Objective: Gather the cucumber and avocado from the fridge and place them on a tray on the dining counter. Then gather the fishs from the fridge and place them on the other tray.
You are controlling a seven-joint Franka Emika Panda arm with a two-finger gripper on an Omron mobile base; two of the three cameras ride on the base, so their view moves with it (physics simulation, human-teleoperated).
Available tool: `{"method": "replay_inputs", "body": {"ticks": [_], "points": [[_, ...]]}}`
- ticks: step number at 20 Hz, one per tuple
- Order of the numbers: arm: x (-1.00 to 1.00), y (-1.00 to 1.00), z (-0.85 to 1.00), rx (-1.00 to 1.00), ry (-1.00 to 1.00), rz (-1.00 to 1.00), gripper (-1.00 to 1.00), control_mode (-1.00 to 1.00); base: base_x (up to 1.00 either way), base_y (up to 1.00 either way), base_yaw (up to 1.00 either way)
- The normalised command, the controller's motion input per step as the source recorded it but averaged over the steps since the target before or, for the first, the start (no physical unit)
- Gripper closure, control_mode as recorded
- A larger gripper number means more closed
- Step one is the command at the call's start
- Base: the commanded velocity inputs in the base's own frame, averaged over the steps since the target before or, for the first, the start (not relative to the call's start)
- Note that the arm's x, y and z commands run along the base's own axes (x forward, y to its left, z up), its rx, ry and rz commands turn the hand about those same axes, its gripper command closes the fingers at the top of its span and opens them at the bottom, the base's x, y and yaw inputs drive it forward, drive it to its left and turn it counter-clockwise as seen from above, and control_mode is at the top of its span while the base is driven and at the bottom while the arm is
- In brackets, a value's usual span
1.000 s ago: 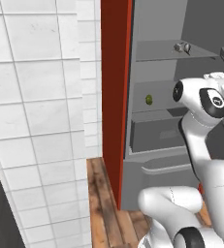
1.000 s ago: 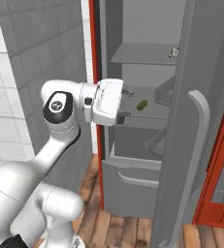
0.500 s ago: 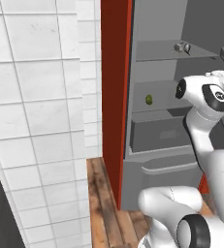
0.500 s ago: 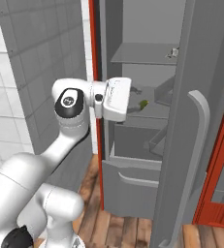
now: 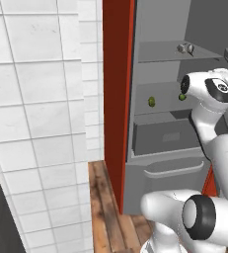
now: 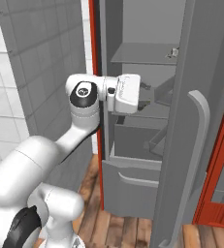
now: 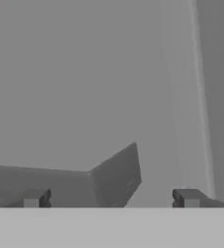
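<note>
While reaching across to the fridge's open door (first fetch, by the look of it), gripper (image 7: pixel 111 197) spread wide, grasping nothing. Needs lining up on that door, then pushing it wider.

The fridge's red side panel stands to the left of the hand, white wall tiles (image 5: pixel 41 123) beyond it. A grey drawer (image 6: pixel 133 181) sits below the hand, its front pulled out slightly. A grey door handle (image 6: pixel 196 160) rises to the hand's right above the wooden floor (image 5: pixel 103 207).

The arm (image 6: pixel 87 97) has swung right, towards the open door.
</note>
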Motion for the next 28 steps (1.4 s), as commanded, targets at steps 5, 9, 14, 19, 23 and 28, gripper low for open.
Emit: {"method": "replay_inputs", "body": {"ticks": [5, 9, 14, 19, 23, 28], "points": [[0.35, -0.29, 0.00, 0.00, 0.00, 0.00, -1.00, -1.00, 0.00, 0.00, 0.00], [0.30, -0.29, 0.00, 0.00, 0.00, 0.00, -1.00, -1.00, 0.00, 0.00, 0.00], [0.12, -0.24, -0.11, 0.00, 0.01, 0.00, -1.00, -1.00, 0.00, 0.00, 0.00], [0.03, -0.37, -0.10, 0.00, 0.01, 0.00, -1.00, -1.00, 0.00, 0.00, 0.00], [0.02, -0.57, -0.01, 0.00, 0.00, 0.00, -1.00, -1.00, 0.00, 0.00, 0.00], [0.03, -0.44, -0.01, 0.00, 0.01, 0.00, -1.00, -1.00, 0.00, 0.00, 0.00]]}}
